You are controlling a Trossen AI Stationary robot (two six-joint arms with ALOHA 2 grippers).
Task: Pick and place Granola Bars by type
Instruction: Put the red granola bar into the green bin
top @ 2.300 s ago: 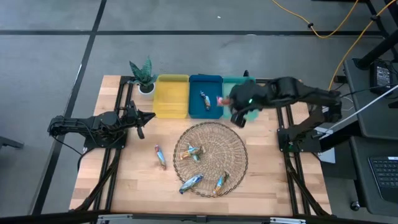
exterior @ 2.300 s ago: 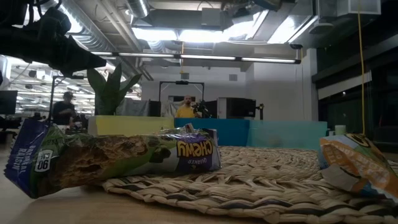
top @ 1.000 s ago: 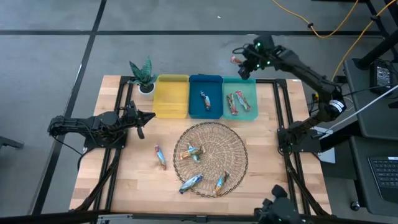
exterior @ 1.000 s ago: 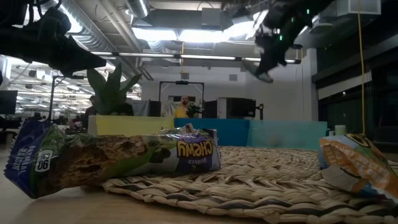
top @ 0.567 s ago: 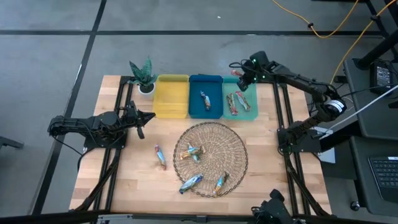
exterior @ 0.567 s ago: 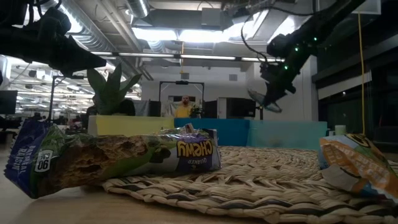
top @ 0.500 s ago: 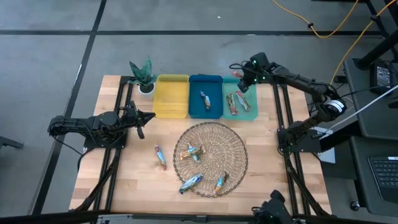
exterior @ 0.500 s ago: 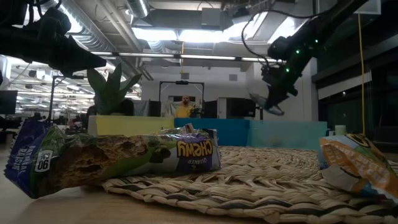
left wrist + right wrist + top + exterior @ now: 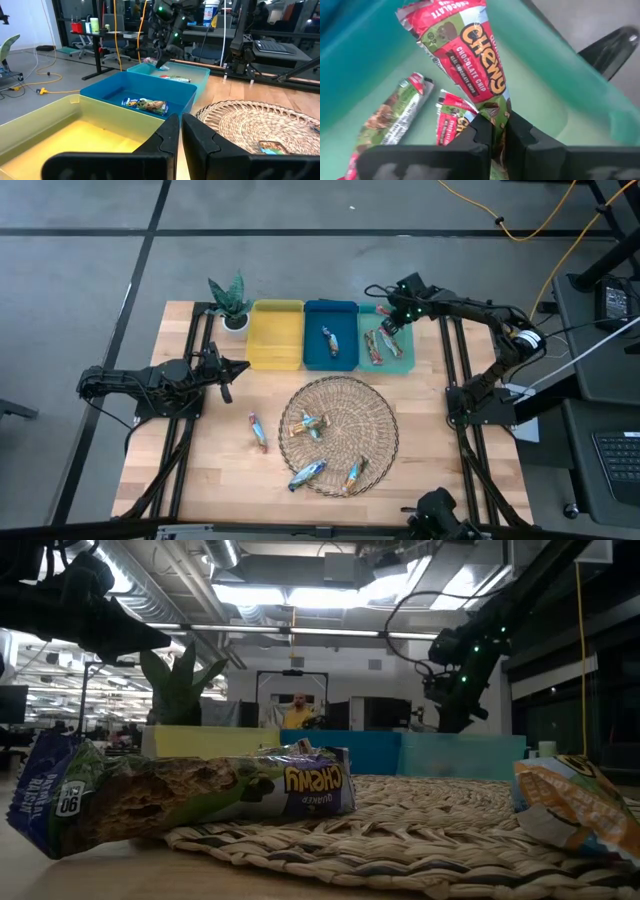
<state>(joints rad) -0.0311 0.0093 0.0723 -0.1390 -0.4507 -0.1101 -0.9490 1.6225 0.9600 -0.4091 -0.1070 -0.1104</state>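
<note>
Fingers of the right gripper (image 9: 498,131) were pinched tight on the tail of a red Chewy bar (image 9: 470,60), which hung just over the teal tray (image 9: 399,363). A second before, that gripper had been high above the tray's far rim; it had since swung down until the bar dangled directly over the two red bars (image 9: 412,117) already lying in the tray. Judged from that, the bar was about to be dropped with its own kind, and only the release remained.

Next to the teal tray, the blue tray (image 9: 331,330) held one bar (image 9: 330,340), and the yellow tray (image 9: 276,333) beyond it showed none. On the near side of the trays, four bars waited on the woven mat (image 9: 375,430), and one bar (image 9: 258,431) lay on the counter (image 9: 220,470) just off the mat. The left gripper (image 9: 226,369) rested beside the yellow tray, its fingers closed together on nothing, unmoved throughout.
</note>
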